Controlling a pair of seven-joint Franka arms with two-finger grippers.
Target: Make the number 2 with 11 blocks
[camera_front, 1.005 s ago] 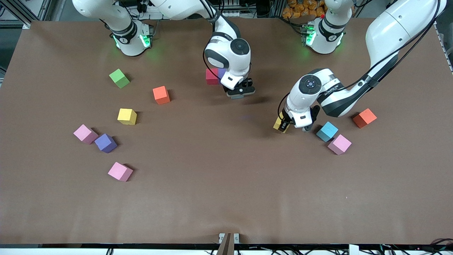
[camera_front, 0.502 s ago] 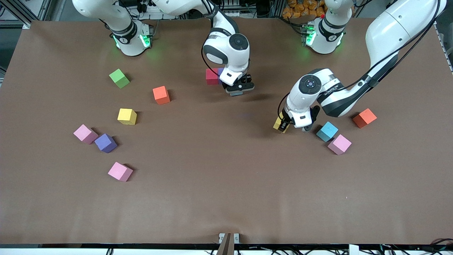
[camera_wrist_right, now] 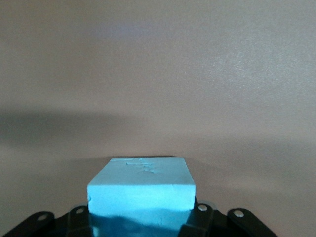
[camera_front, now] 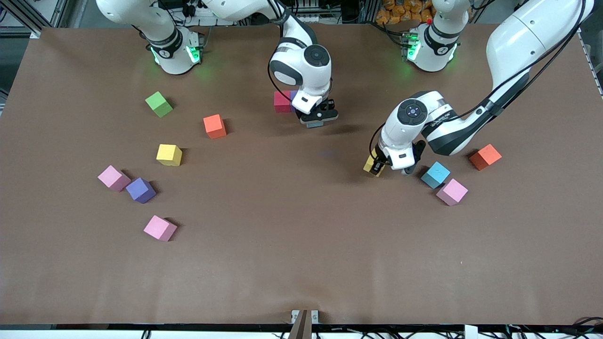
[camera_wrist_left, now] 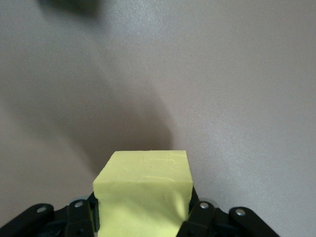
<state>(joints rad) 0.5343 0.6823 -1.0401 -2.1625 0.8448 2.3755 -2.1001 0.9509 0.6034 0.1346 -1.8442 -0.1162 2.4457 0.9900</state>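
Thirteen cubes in play, two of them lifted, no digit built yet.
I see a yellow cube point(camera_wrist_left: 143, 195) and a light blue cube point(camera_wrist_right: 142, 190) clamped off the table. Taking the red cube point(camera_front: 281, 101) as my landmark, a purple cube point(camera_front: 294, 96) touches it. Toward the right arm's end lie an orange cube point(camera_front: 214, 126), a yellow one point(camera_front: 168, 155), two pink point(camera_front: 113, 178) point(camera_front: 159, 228), one purple point(camera_front: 140, 190). Toward the left arm's end sit another light blue cube point(camera_front: 435, 174), a pink point(camera_front: 451, 191) and a red-orange point(camera_front: 484, 157).
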